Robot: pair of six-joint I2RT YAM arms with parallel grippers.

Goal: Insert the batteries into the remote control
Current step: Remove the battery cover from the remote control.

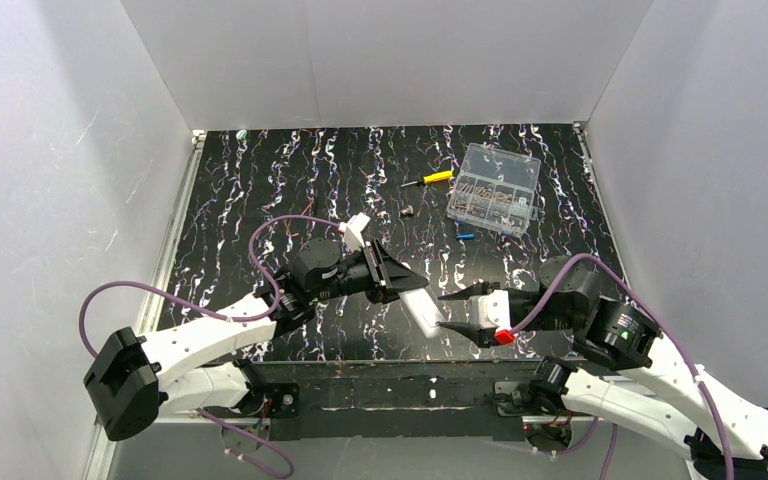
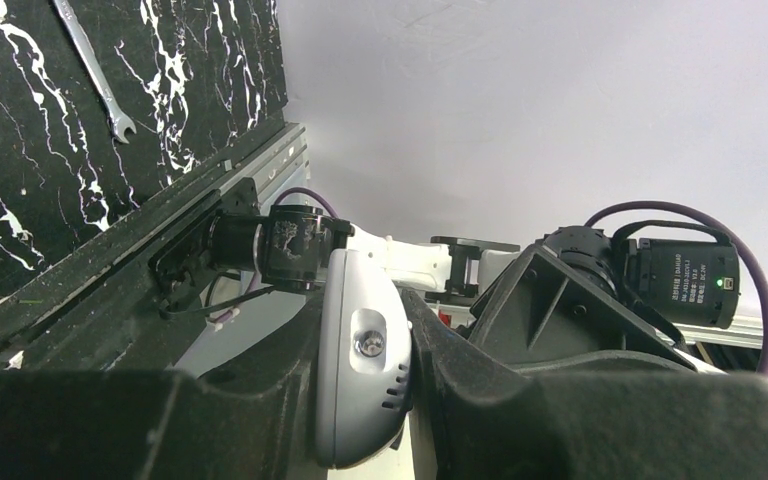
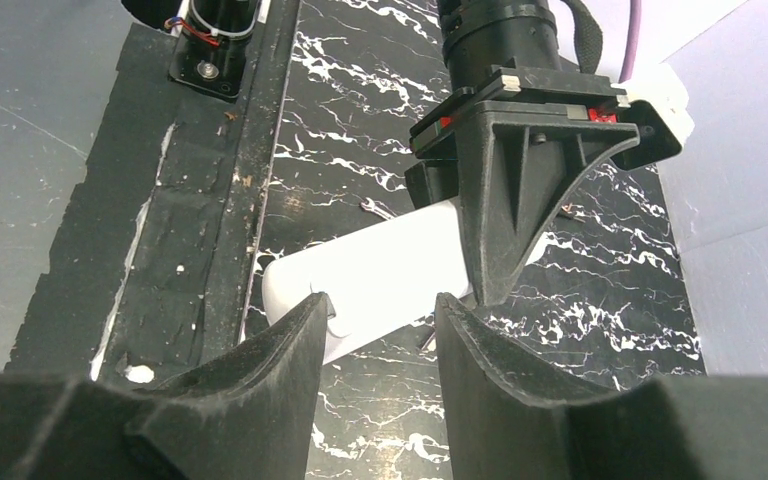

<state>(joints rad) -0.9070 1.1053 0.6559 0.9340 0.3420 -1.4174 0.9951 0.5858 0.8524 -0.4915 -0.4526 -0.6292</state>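
At the left, the left fingers [image 2: 250, 410] are clenched on the remote control [image 2: 360, 360], pinching its white body by the long sides and holding it up off the black marbled tabletop [image 1: 260, 180]. In the top view the handset slants down toward the near edge, about midway between the two arms. A flat silver wrench [image 2: 95, 70] lies on the tabletop, seen only from the two wrists. Just right of the remote, the right fingers [image 3: 260, 390] are spread apart and grasp nothing; the handset's free end sits right at their tips, and I cannot tell whether a tip touches it. Farther back lies a yellow-handled screwdriver [image 1: 430, 179], with a small dark object [image 1: 409, 211] near it. One blue battery [image 1: 465, 237] rests on the tabletop just in front of the clear compartment box [image 1: 495, 188], well apart from the remote.
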